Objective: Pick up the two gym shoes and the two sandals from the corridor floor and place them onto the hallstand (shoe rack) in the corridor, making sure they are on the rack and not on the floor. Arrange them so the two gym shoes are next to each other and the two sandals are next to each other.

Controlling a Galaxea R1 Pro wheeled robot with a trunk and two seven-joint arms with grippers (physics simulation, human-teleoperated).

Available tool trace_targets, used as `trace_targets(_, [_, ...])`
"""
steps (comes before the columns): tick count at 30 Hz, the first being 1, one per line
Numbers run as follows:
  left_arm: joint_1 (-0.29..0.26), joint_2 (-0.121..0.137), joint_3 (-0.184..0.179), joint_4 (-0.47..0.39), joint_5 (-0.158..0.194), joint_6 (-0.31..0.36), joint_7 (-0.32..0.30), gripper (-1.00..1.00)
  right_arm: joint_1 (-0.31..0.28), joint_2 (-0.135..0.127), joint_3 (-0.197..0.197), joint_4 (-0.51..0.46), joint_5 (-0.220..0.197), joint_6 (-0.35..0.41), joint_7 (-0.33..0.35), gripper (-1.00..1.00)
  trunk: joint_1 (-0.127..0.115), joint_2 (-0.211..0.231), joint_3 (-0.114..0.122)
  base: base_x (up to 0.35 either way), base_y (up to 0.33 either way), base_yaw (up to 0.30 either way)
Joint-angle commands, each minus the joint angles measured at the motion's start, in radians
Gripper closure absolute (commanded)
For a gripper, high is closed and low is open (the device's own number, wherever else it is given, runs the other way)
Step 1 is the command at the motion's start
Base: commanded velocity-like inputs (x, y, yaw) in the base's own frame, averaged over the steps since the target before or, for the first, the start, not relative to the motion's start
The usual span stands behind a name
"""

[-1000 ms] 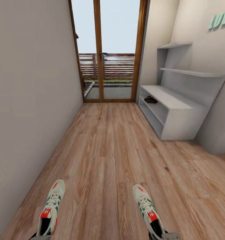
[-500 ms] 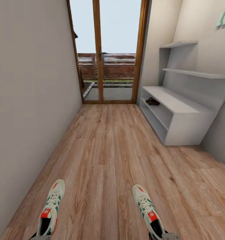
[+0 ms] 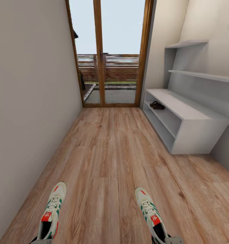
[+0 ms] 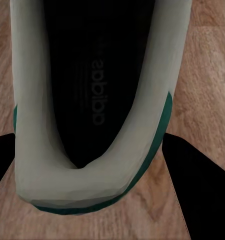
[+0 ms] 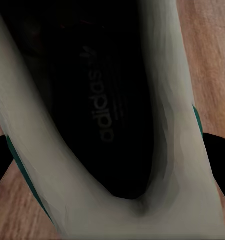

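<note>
Two white gym shoes with green stripes hang over the corridor floor (image 3: 111, 152), toes pointing forward. My left gripper (image 3: 42, 241) is shut on the heel of the left gym shoe (image 3: 53, 210). Its dark fingers (image 4: 197, 185) flank that shoe's heel rim (image 4: 92, 185). My right gripper (image 3: 173, 240) is shut on the right gym shoe (image 3: 150, 211), whose heel opening (image 5: 107, 125) sits between dark fingers (image 5: 220, 155). The grey hallstand (image 3: 192, 117) stands ahead on the right. A pair of dark sandals (image 3: 157, 105) lies side by side on its upper open shelf level, near the far end.
A plain wall (image 3: 26, 101) runs close along the left. A wood-framed glass door (image 3: 109, 51) closes the corridor's far end. Two staggered wall shelves (image 3: 202, 75) hang above the hallstand. Bare plank floor stretches between me and the rack.
The whole view has advanced along the corridor: door and hallstand appear nearer, and the hallstand sits further right. Both shoes keep their place in the grippers.
</note>
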Motion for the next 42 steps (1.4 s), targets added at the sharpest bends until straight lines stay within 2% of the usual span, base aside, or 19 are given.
trace_targets(1, [-0.001,0.0,0.009,0.001,-0.007,-0.003,-0.005,1.0,-0.001,0.001,-0.008,0.0,0.009,-0.003,0.002,1.0,0.0,0.0,-0.001,0.337,0.0,0.0])
trace_targets(42, [-0.001,0.0,0.009,0.002,-0.007,-0.003,-0.005,1.0,-0.001,0.001,-0.007,0.0,0.009,-0.003,0.002,1.0,0.0,0.0,-0.001,0.337,0.0,0.0])
